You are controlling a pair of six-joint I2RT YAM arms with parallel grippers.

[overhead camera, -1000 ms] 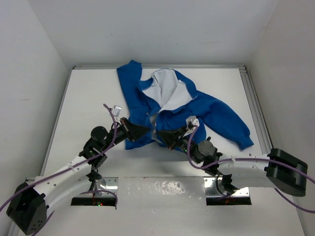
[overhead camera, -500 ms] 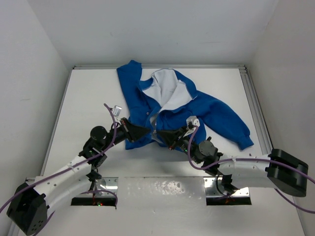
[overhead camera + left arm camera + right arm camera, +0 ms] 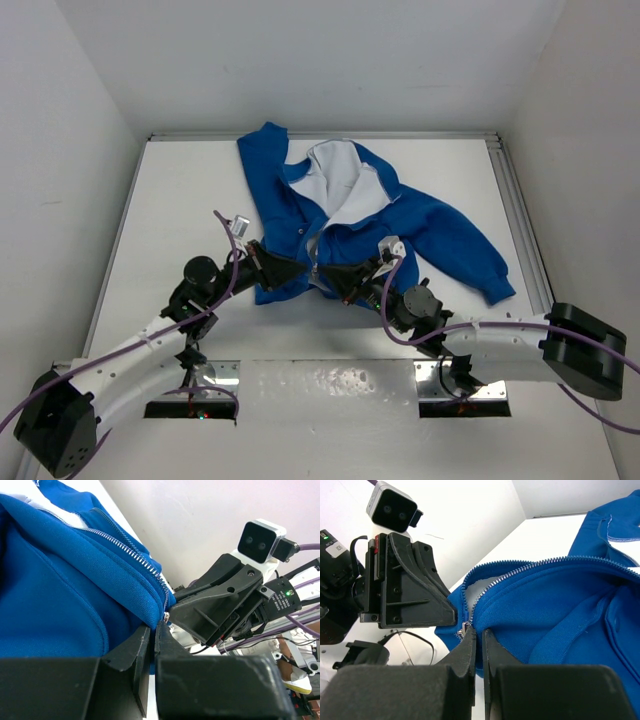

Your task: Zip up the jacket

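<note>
The royal-blue jacket [image 3: 350, 215] lies open on the white table, white lining showing at the collar. Its bottom hem faces the arms. My left gripper [image 3: 298, 268] is shut on the left front's bottom hem by the zipper end [image 3: 165, 615]. My right gripper [image 3: 330, 275] is shut on the right front's bottom hem, by the metal zipper slider [image 3: 465, 628]. The two grippers meet tip to tip at the hem. The zipper teeth [image 3: 135, 547] run open up the front, and they also show in the right wrist view [image 3: 520, 567].
The table's back edge and metal rail [image 3: 520, 210] frame the jacket. A sleeve [image 3: 470, 250] stretches to the right. White walls stand close on both sides. Purple cables loop over both arms.
Almost nothing has moved. The left arm has shifted very slightly. Both grippers stay closed on the hem.
</note>
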